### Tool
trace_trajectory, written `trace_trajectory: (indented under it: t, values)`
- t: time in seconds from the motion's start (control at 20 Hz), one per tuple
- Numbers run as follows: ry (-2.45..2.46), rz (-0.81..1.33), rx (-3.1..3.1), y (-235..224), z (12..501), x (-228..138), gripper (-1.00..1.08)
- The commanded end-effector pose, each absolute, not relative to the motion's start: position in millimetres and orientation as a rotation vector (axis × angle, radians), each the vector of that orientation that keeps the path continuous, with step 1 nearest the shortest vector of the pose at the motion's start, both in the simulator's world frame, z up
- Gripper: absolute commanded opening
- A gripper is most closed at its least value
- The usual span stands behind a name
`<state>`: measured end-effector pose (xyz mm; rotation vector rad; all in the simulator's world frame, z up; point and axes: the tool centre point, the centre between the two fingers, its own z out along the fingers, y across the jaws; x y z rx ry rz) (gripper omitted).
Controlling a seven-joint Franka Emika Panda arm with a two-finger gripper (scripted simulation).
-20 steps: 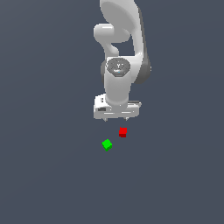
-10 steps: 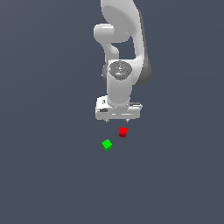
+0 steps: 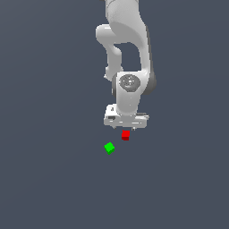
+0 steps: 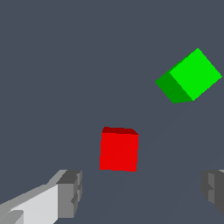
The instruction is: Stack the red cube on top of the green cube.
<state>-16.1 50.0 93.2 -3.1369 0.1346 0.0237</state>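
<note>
The red cube [image 3: 125, 134] lies on the dark grey floor, directly under the white gripper [image 3: 126, 126]. In the wrist view the red cube [image 4: 119, 151] sits between and just beyond the two grey fingertips [image 4: 70, 193], which stand wide apart with nothing between them. The green cube [image 3: 109, 148] lies apart from the red one, toward the exterior view's left and nearer the camera. It also shows in the wrist view [image 4: 189, 75], turned at an angle. The gripper is open and above the red cube, not touching it.
The white Franka arm [image 3: 127, 53] rises behind the cubes. The plain dark grey floor [image 3: 49, 179] surrounds them, and I see no other objects.
The gripper has come down a little toward the red cube. Both cubes have stayed where they were.
</note>
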Motion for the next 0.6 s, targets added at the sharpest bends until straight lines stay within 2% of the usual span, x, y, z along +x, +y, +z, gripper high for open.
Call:
trace_trajectory:
  t: [0.0, 0.55]
  values:
    - [0.177, 0.012, -3.135, 55, 83, -15, 1.0]
    - [0.224, 0.003, -3.134, 62, 69, -14, 1.0]
